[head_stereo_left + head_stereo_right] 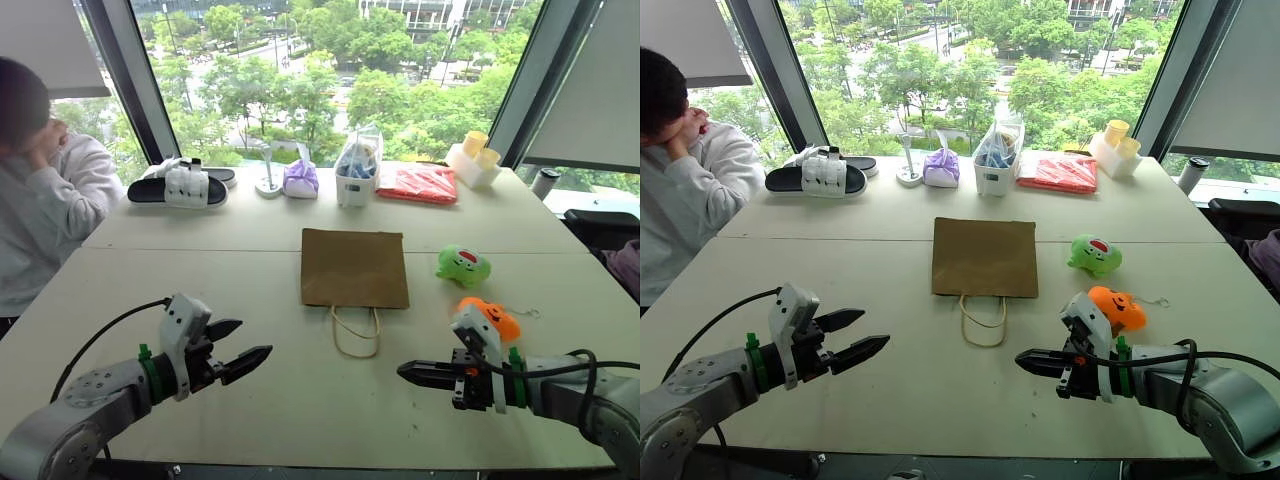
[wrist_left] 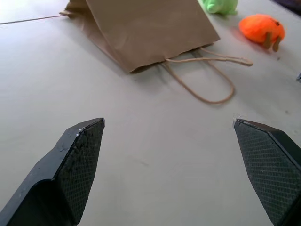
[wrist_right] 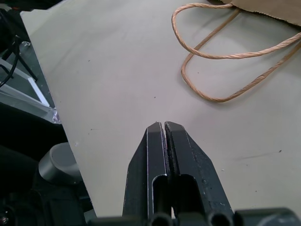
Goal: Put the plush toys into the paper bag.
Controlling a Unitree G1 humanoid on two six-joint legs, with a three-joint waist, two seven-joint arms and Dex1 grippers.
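Flat paper bag (image 1: 354, 267) mid-table, green (image 1: 463, 266) and orange plush toys (image 1: 492, 318) (both loose) rightward.

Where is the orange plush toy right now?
The orange plush toy lies on the table, robot's right of the paper bag, nearer than the green plush toy.

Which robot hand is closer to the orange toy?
Right. The right gripper sits just in front of the orange toy; the left gripper is far across the table, left of the paper bag.

Beige table (image 1: 250, 380): flat paper bag (image 1: 354, 267), green plush (image 1: 463, 266), orange plush (image 1: 490, 318); far edge: slipper (image 1: 180, 187), purple pouch (image 1: 300, 179).
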